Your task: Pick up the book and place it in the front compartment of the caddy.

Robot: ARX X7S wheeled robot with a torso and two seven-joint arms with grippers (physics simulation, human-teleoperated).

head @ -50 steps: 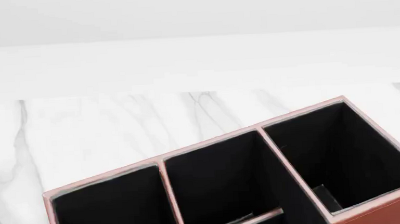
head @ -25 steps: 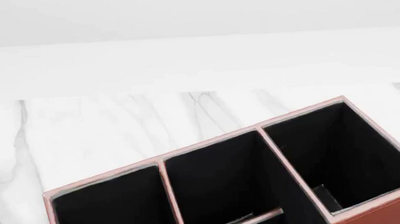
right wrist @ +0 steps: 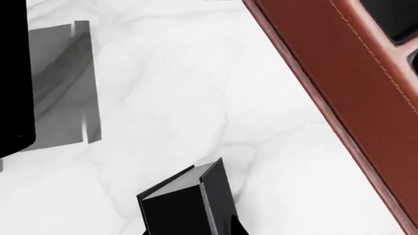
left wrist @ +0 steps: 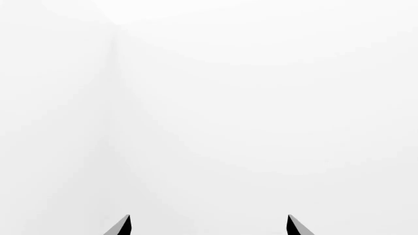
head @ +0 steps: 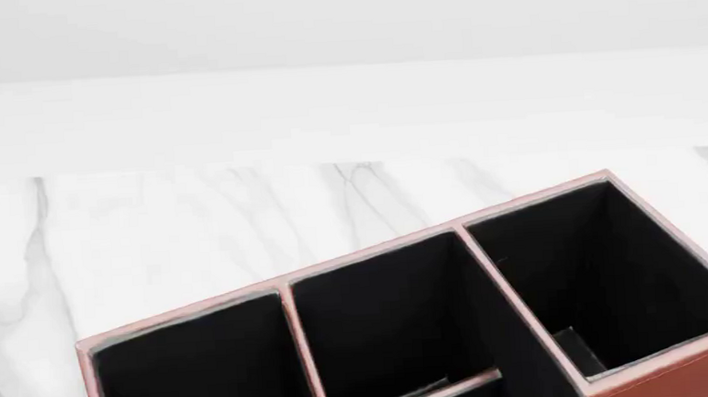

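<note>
The caddy [head: 459, 230] is a reddish-brown box with black-lined cells, low in the head view; its leather side wall also shows in the right wrist view [right wrist: 353, 73]. The black book [right wrist: 179, 205] with pale page edges sits between my right gripper's [right wrist: 209, 230] jaws, over the marble top beside the caddy's wall. One black fingertip [right wrist: 237, 228] lies against the book's edge; the other is hidden against the black cover. My left gripper [left wrist: 207, 226] is open and empty, facing blank white. Neither gripper shows in the head view.
The white marble counter [head: 184, 237] runs behind and left of the caddy, with a white wall beyond. In the right wrist view a black block [right wrist: 13, 73] and a grey panel [right wrist: 65, 83] stand off to one side of the book.
</note>
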